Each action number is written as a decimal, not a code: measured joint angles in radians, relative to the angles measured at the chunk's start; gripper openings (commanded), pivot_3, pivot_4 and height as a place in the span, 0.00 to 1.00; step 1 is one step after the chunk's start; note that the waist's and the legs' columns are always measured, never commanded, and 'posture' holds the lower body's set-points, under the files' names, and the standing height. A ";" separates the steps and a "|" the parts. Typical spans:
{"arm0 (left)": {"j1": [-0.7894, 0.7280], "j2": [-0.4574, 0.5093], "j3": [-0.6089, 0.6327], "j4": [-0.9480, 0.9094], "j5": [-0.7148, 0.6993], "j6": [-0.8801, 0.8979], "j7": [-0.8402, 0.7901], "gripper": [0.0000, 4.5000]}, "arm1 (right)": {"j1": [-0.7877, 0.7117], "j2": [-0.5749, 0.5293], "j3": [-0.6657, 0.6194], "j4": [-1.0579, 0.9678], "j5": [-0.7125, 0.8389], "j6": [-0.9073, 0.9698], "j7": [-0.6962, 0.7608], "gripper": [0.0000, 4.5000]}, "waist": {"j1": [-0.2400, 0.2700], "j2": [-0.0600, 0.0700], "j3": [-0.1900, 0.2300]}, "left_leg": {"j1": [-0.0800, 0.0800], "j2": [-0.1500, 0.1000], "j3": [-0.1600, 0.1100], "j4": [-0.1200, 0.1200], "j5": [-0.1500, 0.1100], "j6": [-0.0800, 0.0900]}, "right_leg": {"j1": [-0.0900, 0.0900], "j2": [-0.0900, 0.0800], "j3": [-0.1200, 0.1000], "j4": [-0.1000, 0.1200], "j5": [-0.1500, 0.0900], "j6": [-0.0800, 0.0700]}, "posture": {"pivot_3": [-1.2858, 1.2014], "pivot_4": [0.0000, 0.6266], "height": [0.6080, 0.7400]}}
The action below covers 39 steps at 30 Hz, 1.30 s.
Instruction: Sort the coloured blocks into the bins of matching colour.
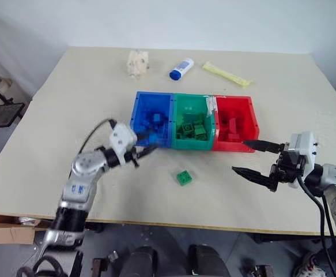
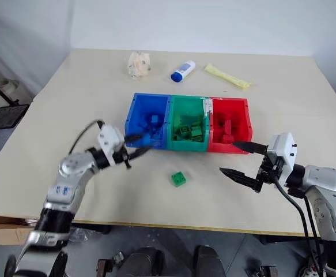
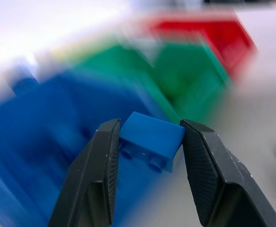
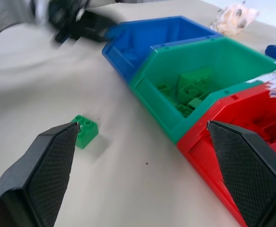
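1. So the left claw (image 3: 147, 142) is clamped tight on a blue block (image 3: 152, 142), one finger on each side, block sitting right between the tips. It's hanging just off the front wall of the blue bin (image 1: 152, 118), not over the opening yet as far as I can tell.
2. Step in hand, I'd say: carrying that blue block to its bin. Next move is letting go right at the rim so the block drops in with the other blue ones.
3. Right claw (image 1: 257, 158) is spread wide with nothing in it, parked just in front of the red bin (image 1: 235, 122).
4. One green block (image 1: 184, 177) sits loose on the table (image 1: 70, 104), between the two claws and in front of the green bin (image 1: 192, 121). Probably the right claw's job next: swing in toward it, drop down, straddle it.
5. Watch the bin wall on the drop, it's close.
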State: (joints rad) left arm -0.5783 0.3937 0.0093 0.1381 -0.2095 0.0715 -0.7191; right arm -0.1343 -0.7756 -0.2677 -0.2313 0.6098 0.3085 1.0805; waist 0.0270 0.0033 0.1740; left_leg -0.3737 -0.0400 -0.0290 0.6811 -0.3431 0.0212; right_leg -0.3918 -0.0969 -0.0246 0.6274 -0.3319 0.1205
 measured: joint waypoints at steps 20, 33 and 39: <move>0.002 0.181 0.018 0.149 -0.047 -0.022 -0.252 1.00 | 0.011 0.000 -0.004 -0.016 -0.003 -0.001 -0.007 1.00 | -0.009 -0.003 0.002 | 0.000 0.001 0.001 0.000 0.000 0.000 | -0.001 0.001 0.001 0.000 0.000 0.001 | 0.52 0.24 1.00; 0.301 0.433 0.177 0.127 -0.212 -0.091 -0.664 1.00 | -0.032 -0.086 0.029 0.148 -0.054 -0.021 0.155 1.00 | -0.008 -0.003 0.002 | 0.000 0.001 0.000 -0.001 -0.001 0.001 | 0.000 -0.001 0.002 -0.001 0.000 0.000 | 0.52 0.24 1.00; 0.307 0.369 0.140 0.041 -0.201 -0.101 -0.619 1.00 | -0.046 -0.086 0.028 0.157 -0.048 -0.029 0.194 1.00 | -0.004 -0.003 0.002 | 0.000 0.001 0.000 -0.001 -0.001 0.002 | 0.000 -0.001 0.002 -0.001 0.000 0.000 | 0.52 0.24 1.00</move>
State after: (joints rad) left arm -0.2708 0.7623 0.1489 0.1791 -0.4103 -0.0290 -1.3386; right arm -0.1803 -0.8617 -0.2396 -0.0740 0.5613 0.2796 1.2742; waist 0.0232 0.0005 0.1761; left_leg -0.3735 -0.0392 -0.0289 0.6806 -0.3439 0.0227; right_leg -0.3917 -0.0982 -0.0228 0.6266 -0.3316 0.1207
